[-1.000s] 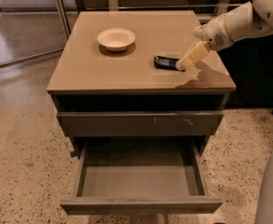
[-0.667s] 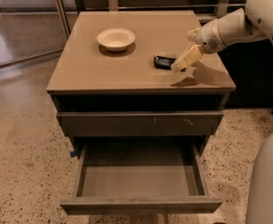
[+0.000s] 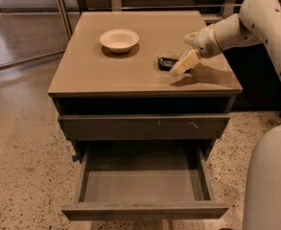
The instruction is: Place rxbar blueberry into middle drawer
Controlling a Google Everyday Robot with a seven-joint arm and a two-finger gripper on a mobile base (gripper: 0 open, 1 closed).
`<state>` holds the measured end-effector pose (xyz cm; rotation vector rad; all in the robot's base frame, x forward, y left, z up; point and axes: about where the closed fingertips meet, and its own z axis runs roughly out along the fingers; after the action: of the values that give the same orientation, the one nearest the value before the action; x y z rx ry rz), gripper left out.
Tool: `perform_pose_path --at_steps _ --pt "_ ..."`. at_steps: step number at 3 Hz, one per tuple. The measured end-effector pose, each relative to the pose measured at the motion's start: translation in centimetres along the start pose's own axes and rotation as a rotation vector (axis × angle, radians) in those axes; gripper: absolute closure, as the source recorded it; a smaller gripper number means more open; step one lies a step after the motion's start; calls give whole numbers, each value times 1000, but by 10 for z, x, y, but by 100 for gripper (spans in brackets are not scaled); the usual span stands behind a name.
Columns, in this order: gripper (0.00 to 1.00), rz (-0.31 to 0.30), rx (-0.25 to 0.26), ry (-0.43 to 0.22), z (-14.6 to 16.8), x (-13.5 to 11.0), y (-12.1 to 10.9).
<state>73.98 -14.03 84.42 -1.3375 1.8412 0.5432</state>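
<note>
The rxbar blueberry [image 3: 166, 63], a small dark bar, lies flat on the cabinet top [image 3: 101, 73], right of centre. My gripper [image 3: 178, 69] angles down from the right and is right at the bar's right end, covering part of it. I cannot tell whether it touches the bar. The middle drawer [image 3: 142, 186] is pulled out below, with a bare grey floor and a plain front panel [image 3: 145, 210].
A cream round bowl [image 3: 119, 40] stands on the cabinet top, left of the bar. The upper drawer front [image 3: 145, 127], with pale scratch marks, is closed. My white arm [image 3: 255, 23] reaches in from the right, and my body [image 3: 269, 181] fills the lower right corner.
My gripper has moved a little to the left and down, from beside the bar's right end to over it. The bar, the bowl and the drawer have not moved.
</note>
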Motion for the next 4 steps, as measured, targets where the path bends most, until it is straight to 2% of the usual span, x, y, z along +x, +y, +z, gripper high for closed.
perform_pose_path --at_steps 1,2,3,4 --pt "12 -14 -17 37 20 11 0" --pt "16 -15 -28 60 30 19 0" --pt "41 -14 -31 70 30 18 0" --pt "72 -14 -31 70 27 15 0"
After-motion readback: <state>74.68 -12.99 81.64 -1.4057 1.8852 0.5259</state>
